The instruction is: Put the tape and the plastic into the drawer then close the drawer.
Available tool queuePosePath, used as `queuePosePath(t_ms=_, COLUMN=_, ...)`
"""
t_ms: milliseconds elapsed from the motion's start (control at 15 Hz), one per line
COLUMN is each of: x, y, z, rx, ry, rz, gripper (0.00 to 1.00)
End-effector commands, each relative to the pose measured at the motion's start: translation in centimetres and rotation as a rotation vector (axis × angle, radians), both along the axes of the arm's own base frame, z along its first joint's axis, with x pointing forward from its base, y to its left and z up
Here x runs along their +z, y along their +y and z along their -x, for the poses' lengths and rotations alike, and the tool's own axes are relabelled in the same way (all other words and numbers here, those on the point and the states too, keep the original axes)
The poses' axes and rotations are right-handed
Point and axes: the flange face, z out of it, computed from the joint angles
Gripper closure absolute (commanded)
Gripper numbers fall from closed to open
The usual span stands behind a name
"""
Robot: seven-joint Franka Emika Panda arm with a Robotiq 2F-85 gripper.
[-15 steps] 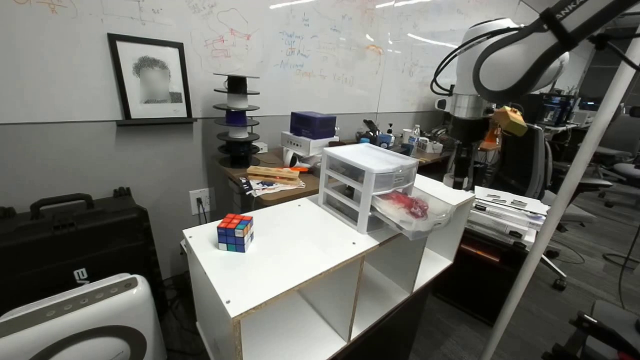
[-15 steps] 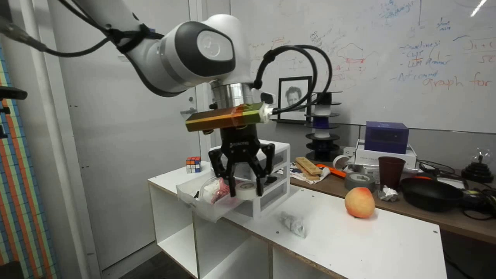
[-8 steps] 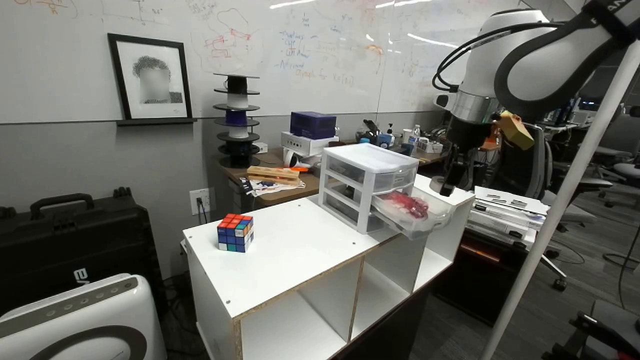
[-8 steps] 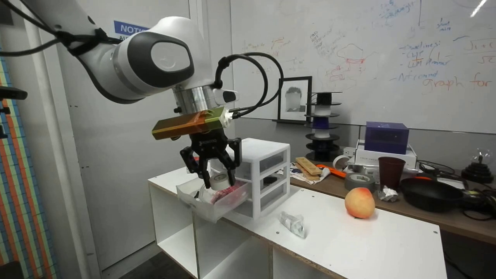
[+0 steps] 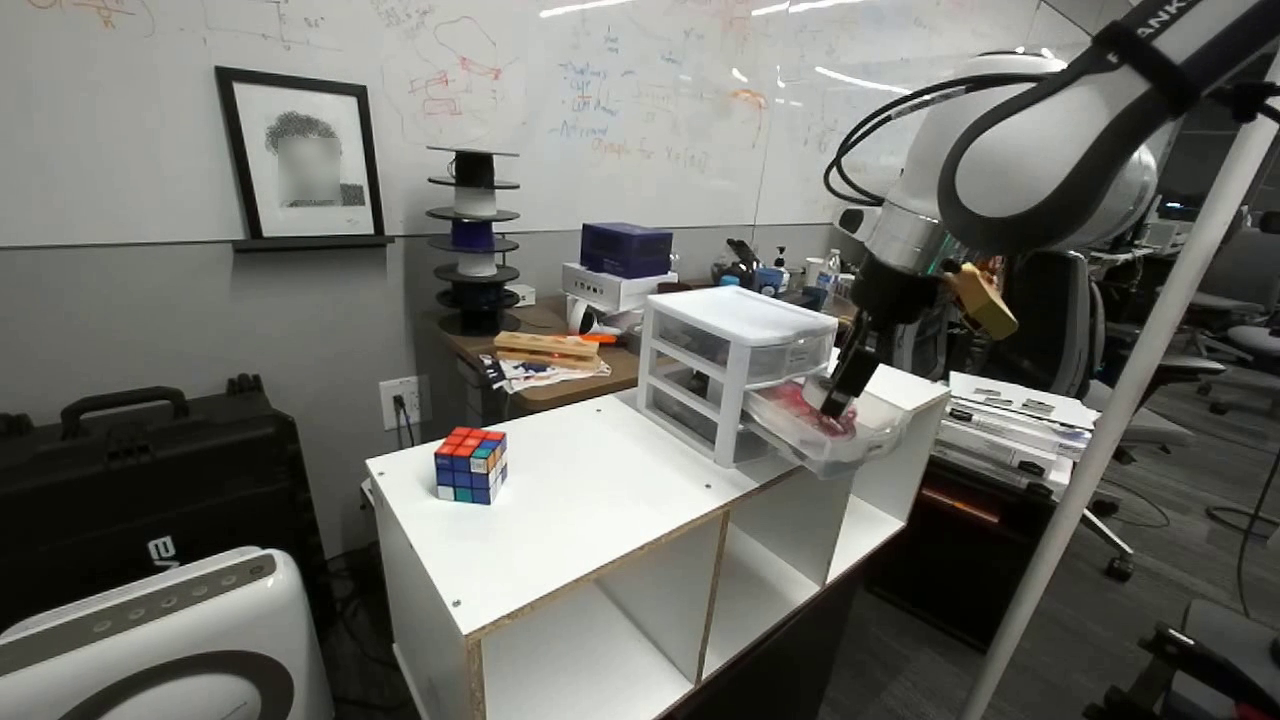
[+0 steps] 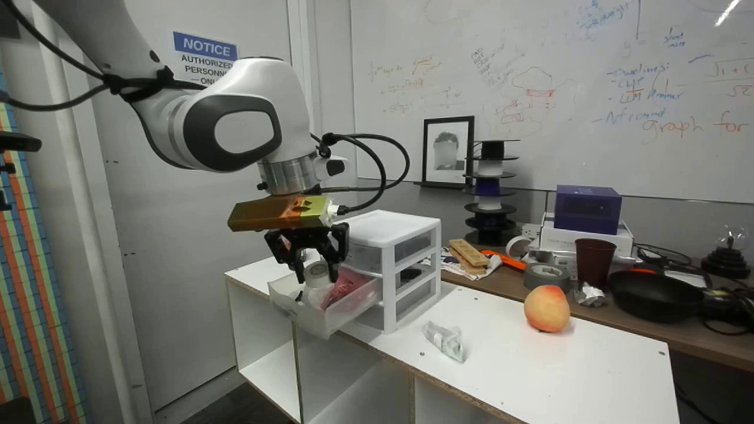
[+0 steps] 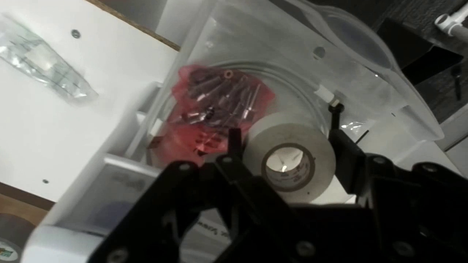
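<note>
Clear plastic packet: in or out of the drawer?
Out: an exterior view and the wrist view show the packet lying on the white shelf top, apart from the drawer.

Has glossy white arm with dark-grey panel round pale oval, black strap, cut-off white lettering, silver metal wrist collar, looping black cables. Carries boxy amber-and-olive housing, whitish at cable end. Ends in matte black gripper, angular linked fingers, round grey screw heads showing in wrist view.

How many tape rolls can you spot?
2 clearly: white tape between the gripper fingers; gray duct tape on the desk. A white ring behind it may be a third; others may be hidden.
</note>
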Motion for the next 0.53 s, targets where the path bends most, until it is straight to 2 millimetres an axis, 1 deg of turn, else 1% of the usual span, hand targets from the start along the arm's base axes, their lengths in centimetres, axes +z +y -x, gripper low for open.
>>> queuePosePath(t_ms=0, x=-1.4, y=1.2, z=-0.8, rx=0.018, ry=0.023, rz=-0.041, gripper=0.65)
queuePosePath(t_ms=133, x=-2.2, y=0.9, z=-0.6, rx=0.004, ry=0.045, rz=-0.033, gripper=0.65)
queuePosePath(t_ms=267, x=-2.7, y=0.2, z=-0.3, rx=-0.015, ry=0.057, rz=-0.023, gripper=0.65)
queuePosePath(t_ms=467, x=-2.4, y=-0.6, z=0.1, rx=-0.038, ry=0.055, rz=0.0, gripper=0.65)
